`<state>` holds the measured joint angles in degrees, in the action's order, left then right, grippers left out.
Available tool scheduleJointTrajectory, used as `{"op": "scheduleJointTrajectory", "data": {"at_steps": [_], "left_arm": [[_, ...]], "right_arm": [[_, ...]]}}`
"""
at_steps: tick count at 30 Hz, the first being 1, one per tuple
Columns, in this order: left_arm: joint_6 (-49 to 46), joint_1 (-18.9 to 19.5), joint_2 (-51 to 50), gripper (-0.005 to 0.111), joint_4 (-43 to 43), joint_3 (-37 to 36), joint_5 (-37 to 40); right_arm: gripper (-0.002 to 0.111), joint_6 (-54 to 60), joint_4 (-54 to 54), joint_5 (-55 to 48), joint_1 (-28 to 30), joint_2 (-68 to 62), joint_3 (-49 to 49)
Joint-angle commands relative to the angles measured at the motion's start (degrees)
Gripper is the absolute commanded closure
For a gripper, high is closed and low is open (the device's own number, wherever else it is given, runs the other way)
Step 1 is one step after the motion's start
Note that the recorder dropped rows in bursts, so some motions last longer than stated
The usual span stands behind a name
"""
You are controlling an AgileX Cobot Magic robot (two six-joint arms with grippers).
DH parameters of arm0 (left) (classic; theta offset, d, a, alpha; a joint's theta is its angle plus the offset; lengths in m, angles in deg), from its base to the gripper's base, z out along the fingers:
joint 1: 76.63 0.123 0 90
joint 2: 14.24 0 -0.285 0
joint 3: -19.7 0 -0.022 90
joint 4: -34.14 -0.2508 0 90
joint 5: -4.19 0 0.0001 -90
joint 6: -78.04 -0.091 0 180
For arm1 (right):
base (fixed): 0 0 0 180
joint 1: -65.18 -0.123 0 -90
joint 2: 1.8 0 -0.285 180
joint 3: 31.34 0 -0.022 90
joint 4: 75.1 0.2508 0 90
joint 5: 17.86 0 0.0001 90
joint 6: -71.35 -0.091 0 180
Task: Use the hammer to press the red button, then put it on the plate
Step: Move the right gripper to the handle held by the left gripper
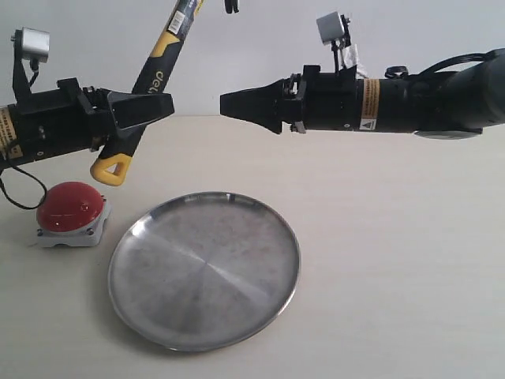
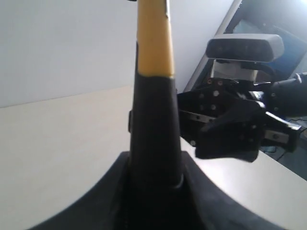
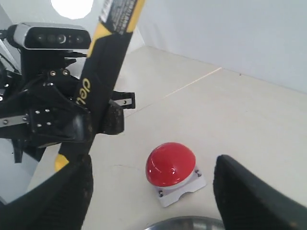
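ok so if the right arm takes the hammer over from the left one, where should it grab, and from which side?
Probably the bare lettered stretch of handle on the hammer, just above the left gripper, which is clamped near the yellow end. The handle leans head-up out of frame, so come in level from the side of the right gripper; it stands open, facing the handle.

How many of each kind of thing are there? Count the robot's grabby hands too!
hammer: 1
red button: 1
plate: 1
grippers: 2, the left gripper and the right gripper
Total: 5
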<state>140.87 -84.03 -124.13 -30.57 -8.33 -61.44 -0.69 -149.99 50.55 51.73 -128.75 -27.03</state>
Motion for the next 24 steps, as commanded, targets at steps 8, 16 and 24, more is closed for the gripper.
{"op": "scheduleJointTrajectory", "data": {"at_steps": [8,16,24], "left_arm": [[-2.0,-2.6,1.4,0.107,4.6,0.3,-4.3],[-2.6,-2.6,1.4,0.107,5.0,2.7,-4.3],[-2.6,-2.6,1.4,0.107,3.8,6.2,-4.3]], "right_arm": [[0.042,6.0,1.9,1.6,-3.8,-0.1,-5.3],[0.042,6.0,5.7,1.6,-3.8,0.2,-5.3],[0.043,6.0,7.6,1.6,-3.8,0.5,-6.8]]}}
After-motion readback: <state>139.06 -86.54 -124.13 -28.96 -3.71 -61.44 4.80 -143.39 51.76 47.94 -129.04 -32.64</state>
